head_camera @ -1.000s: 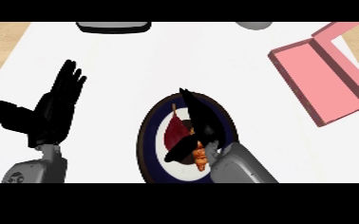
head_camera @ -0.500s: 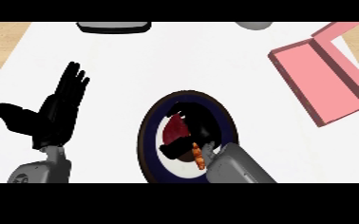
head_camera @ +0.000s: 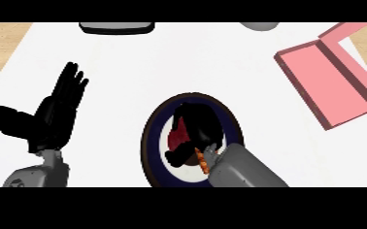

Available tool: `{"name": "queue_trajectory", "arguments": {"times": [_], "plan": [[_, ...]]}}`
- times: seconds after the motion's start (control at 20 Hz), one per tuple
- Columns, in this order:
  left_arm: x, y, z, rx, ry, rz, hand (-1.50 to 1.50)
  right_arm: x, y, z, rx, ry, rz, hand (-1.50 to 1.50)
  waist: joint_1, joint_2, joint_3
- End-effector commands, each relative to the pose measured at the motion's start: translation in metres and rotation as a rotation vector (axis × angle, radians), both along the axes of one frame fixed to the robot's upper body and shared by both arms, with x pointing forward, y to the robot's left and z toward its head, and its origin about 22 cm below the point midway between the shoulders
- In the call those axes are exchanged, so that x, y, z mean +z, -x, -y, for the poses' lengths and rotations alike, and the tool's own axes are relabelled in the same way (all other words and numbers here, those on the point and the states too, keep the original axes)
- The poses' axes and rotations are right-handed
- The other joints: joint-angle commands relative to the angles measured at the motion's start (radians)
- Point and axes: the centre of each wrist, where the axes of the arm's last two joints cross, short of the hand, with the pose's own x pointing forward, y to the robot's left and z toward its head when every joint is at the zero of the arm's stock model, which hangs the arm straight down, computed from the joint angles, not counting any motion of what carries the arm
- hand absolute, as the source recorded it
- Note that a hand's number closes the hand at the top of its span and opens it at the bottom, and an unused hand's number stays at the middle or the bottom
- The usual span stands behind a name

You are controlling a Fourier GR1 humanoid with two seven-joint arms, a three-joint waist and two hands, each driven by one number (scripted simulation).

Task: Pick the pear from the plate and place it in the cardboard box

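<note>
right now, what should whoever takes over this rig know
Right robot hand: down over the round dark-rimmed plate, fingers curled; part of a dark red item, likely the pear, shows under it beside an orange-brown sliver.
Left robot hand: open, resting at the view's left, holding nothing.
Pink open cardboard box: far right of the counter, apart from the plate.
Done: hand on the plate.
Left: lift, carry right, place in the box.

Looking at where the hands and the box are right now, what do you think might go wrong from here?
1. The right hand is curled over the plate and hides much of the pear, so whether it is properly held cannot be confirmed; it might slip on lifting.
2. The pink box lies far off at the upper right, so the carry crosses open counter.
3. The box is partly cut off by the view's edge, which may make placement harder to judge.
</note>
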Motion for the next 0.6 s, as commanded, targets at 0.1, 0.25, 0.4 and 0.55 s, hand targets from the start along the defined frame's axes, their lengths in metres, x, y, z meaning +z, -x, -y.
{"name": "queue_trajectory", "arguments": {"times": [0.1,0.25,0.4,0.55], "plan": [[0.004,0.006,-0.002,0.006,0.001,0.0,0.0,0.014,0.012,-0.014,0.162,0.258,0.176,1.5,-0.001,-0.001,0.0],[-0.015,0.011,-0.003,0.015,0.006,-0.014,0.0,0.031,0.032,-0.018,0.179,0.244,0.286,1.5,-0.008,-0.001,0.0],[0.0,0.012,-0.005,0.011,-0.01,-0.007,0.0,0.053,0.056,-0.025,0.181,0.24,0.359,1.5,-0.01,-0.004,0.0],[-0.007,-0.012,0.002,0.006,-0.01,0.001,0.0,0.077,0.046,-0.026,0.229,0.272,0.405,1.5,-0.011,0.002,0.0]]}}
